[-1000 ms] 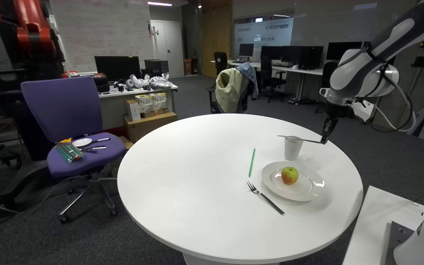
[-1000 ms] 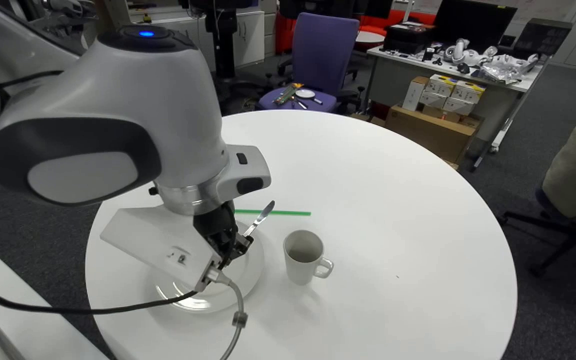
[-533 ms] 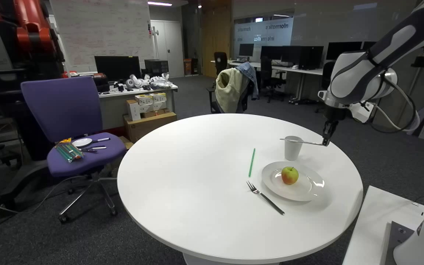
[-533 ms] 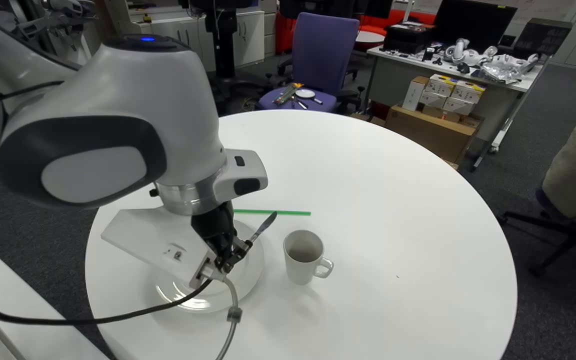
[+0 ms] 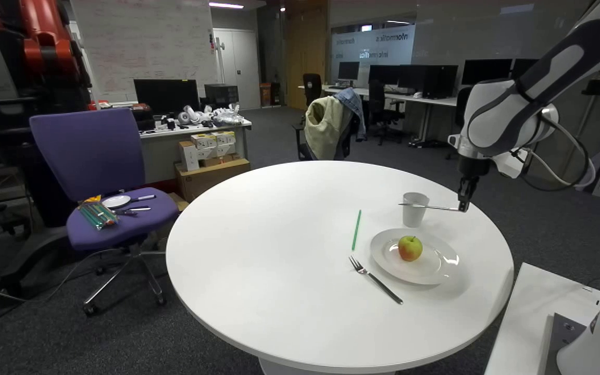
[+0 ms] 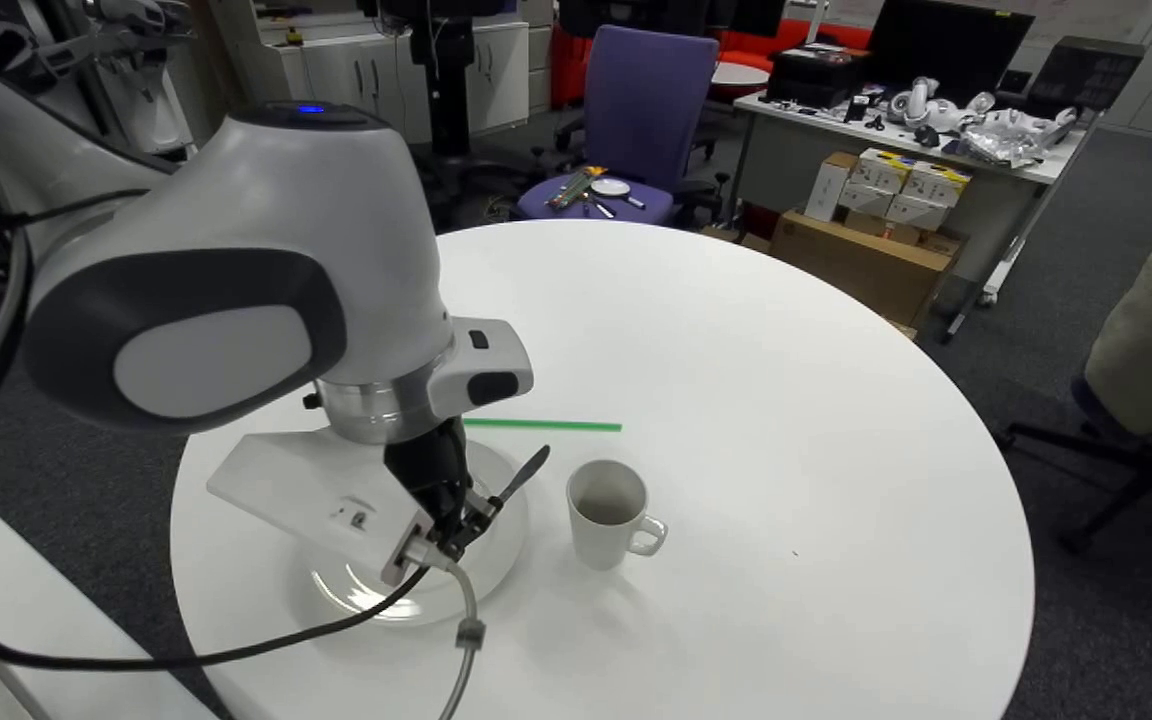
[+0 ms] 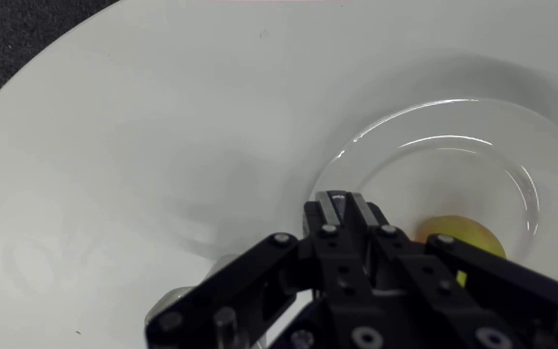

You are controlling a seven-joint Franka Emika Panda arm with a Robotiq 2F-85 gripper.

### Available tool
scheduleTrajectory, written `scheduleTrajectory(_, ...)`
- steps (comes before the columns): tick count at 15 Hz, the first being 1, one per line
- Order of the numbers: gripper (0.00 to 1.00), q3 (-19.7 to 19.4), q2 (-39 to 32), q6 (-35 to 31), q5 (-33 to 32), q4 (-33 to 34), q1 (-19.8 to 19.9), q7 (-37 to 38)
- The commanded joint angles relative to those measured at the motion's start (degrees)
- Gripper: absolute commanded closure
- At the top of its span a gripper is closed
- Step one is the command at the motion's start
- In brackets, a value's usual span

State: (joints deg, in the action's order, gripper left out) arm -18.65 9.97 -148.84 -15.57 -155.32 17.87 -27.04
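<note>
Found the Robotiq gripper clamped on a table knife, with the fingers tight about a narrow strip of it in the wrist view. Observed the table knife raised in the air over the round white table, gripped near one end, with its free end directed away from the gripper. Cannot determine the exact point of grip. Recorded the table knife as almost level in an exterior view, crossing in front of the white mug on that line of sight. Recorded knife and mug as apart in an exterior view, with the mug handle on the far side from the table knife. Found the white mug upright on the table, near a glossy white plate. Identified on the plate one apple, yellow-green with a red flush, partly hidden behind the gripper in the wrist view. Noted a fork lying just beside the plate, with tines toward a thin green stick. Unable to tell straw from pencil there. Listed beyond the table: a purple office chair with a clear packet on its seat, a cluttered desk bearing a dark monitor, and a whiteboard behind.
</note>
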Motion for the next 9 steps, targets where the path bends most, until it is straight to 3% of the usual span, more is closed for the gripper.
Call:
scheduleTrajectory(1,0.97,0.42,-1.30,-2.05,-2.94,0.26,0.51,2.57)
scheduleTrajectory(9,0.97,0.23,-3.25,-2.65,-5.14,0.68,0.77,3.43)
